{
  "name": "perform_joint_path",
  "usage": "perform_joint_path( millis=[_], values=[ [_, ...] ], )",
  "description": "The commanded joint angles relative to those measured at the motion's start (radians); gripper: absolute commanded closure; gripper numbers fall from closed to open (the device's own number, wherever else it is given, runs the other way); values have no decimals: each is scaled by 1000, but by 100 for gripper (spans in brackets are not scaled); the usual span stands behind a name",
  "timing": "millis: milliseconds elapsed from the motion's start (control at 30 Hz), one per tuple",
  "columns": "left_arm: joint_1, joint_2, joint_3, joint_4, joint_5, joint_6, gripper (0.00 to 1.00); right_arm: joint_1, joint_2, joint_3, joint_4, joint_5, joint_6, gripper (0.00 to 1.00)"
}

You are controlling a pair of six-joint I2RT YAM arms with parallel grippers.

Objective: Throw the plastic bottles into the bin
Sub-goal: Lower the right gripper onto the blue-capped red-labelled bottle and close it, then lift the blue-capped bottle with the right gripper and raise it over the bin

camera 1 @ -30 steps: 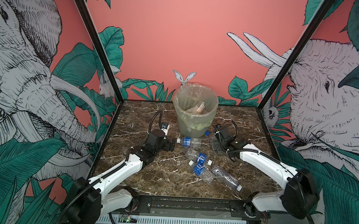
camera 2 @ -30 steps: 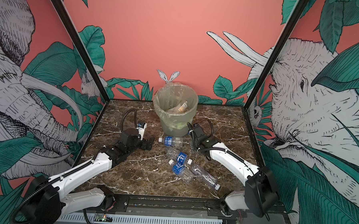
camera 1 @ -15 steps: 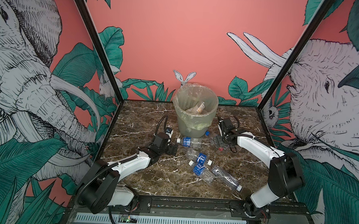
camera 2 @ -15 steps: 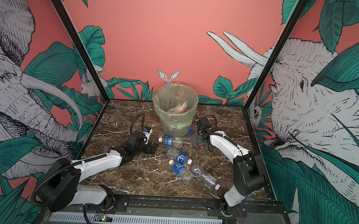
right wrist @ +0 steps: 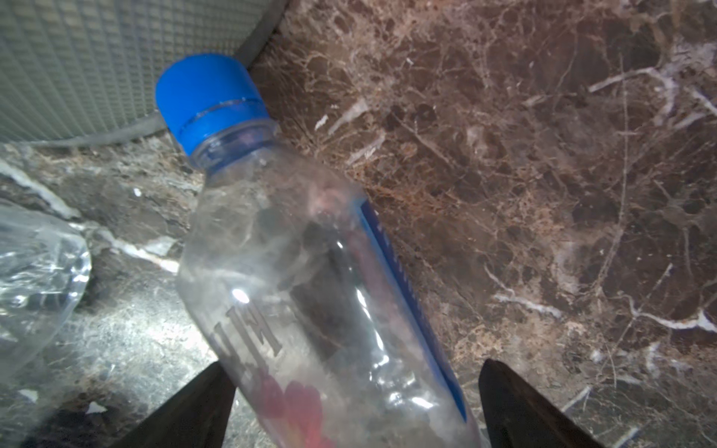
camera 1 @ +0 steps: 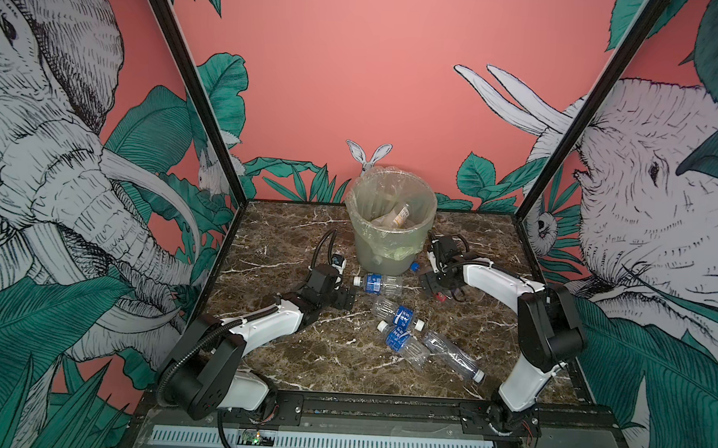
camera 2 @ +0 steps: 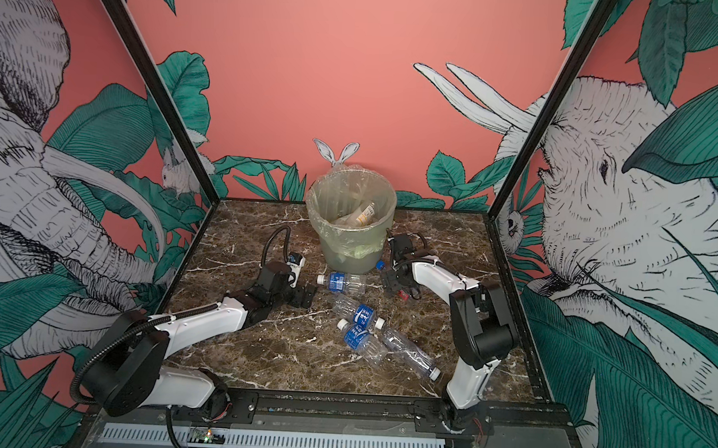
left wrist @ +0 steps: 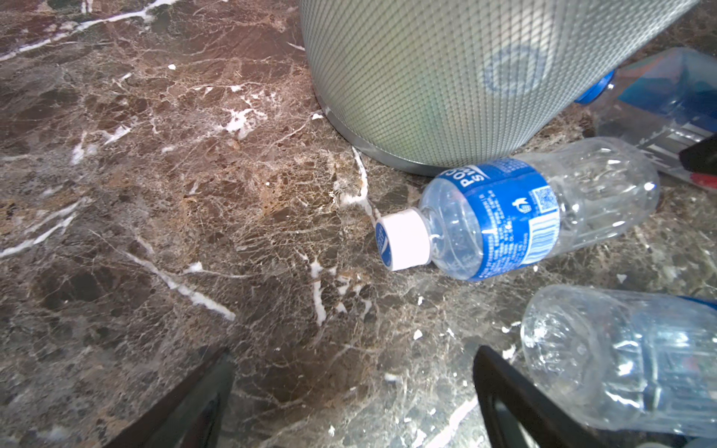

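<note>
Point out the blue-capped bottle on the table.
The clear bottle between the open jaws of the right end effector, beside the bin; the other loose bottles have white caps.

Glossy clear bottles (left wrist: 504,217); polished marble tabletop (left wrist: 155,232); translucent textured plastic bin (left wrist: 426,77).

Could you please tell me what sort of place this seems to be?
Likely a robot test booth: a marble-look tabletop enclosed by jungle-mural panels, with left arm and right arm mounted on its front rail.
</note>
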Motion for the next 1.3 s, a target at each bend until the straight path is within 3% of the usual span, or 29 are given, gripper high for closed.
perform_joint_path(
  millis=[0, 600, 1033, 1267],
  values=[
    [10, -10, 18, 13, 11, -15, 3, 0, 7, -13, 28, -41, 10, 3],
    [17, -2, 25, 15, 35, -28, 3, 0, 46, -67, 103, -75, 93, 22],
    [22, 4, 25, 19, 50, -32, 3, 22, 48, -117, 141, -63, 129, 27],
    [26, 0, 23, 19, 56, -35, 3, 36, 9, -158, 173, -29, 146, 35]
  ],
)
